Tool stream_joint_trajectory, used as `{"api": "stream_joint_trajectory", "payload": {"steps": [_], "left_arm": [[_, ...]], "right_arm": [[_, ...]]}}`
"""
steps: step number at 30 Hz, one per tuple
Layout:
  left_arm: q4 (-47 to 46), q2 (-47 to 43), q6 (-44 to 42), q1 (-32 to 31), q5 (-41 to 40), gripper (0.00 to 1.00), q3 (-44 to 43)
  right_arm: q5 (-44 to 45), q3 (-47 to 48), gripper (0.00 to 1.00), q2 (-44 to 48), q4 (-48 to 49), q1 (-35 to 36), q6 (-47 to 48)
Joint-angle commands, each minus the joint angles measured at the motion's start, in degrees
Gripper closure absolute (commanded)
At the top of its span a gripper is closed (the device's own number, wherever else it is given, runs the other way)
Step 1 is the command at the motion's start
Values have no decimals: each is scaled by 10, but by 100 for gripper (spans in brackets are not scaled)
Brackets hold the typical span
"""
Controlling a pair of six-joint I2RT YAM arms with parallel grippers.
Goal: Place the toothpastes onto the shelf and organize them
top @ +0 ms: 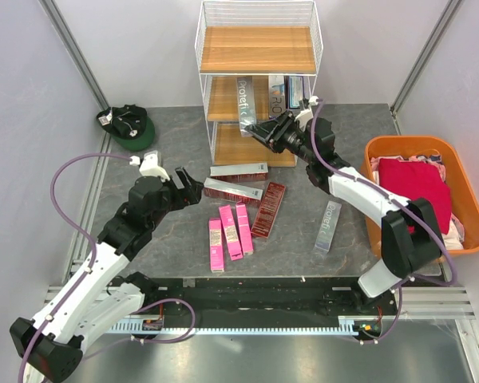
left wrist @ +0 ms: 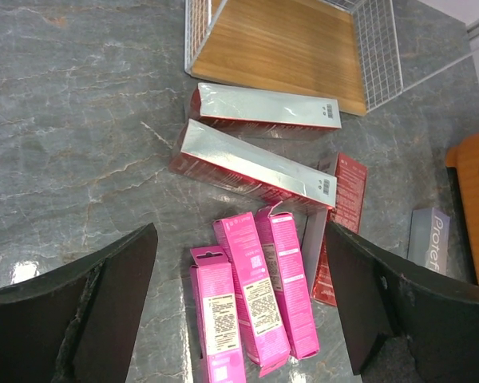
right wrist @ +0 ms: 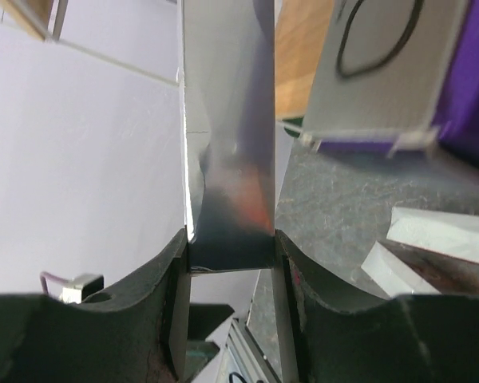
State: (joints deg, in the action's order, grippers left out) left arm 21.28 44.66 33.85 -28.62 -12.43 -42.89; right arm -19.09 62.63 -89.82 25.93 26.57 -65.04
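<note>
As the right jaws clamped the end of a slim silver lettered cardboard box (right wrist: 227,159), it angled toward the middle board of the tall white wire shelf (top: 258,49) — presumably to join purple-and-silver boxes (top: 291,88) there. The left jaws gaped empty over bright pink boxes (left wrist: 255,303) on the grey table (left wrist: 80,144).

At 12 o'clock, the shelf (top: 258,49) is made of white-coated wire and satin light wood. The table (left wrist: 80,120) is finished in a grey, veined, stone-like surface with a faint sheen. Glossy card is seen on the pink boxes (left wrist: 251,295), and a mirror-bright foil finish on the silver box (right wrist: 227,120). At 3 o'clock, the tub (top: 407,141) is formed of smooth orange plastic, and soft matt red cloth (top: 411,182) is held in it.
</note>
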Motion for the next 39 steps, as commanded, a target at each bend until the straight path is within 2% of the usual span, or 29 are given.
{"api": "stream_joint_trajectory", "payload": {"steps": [1,7,15,27,39], "left_arm": [[-13,-16,5,1,10,8,3],[-16,-29,16,1,19,8,12],[-20,-41,23,1,27,8,20],[-33,-20,22,1,41,9,17],[-44,-15,28,1,51,10,21]], "right_arm": [[19,67,87,-26,4,-20,-25],[25,115,85,-67,-37,-33,-30],[30,115,84,-87,-23,-52,-67],[77,98,81,-41,-65,-49,-38],[51,72,82,-21,-65,-32,-26]]}}
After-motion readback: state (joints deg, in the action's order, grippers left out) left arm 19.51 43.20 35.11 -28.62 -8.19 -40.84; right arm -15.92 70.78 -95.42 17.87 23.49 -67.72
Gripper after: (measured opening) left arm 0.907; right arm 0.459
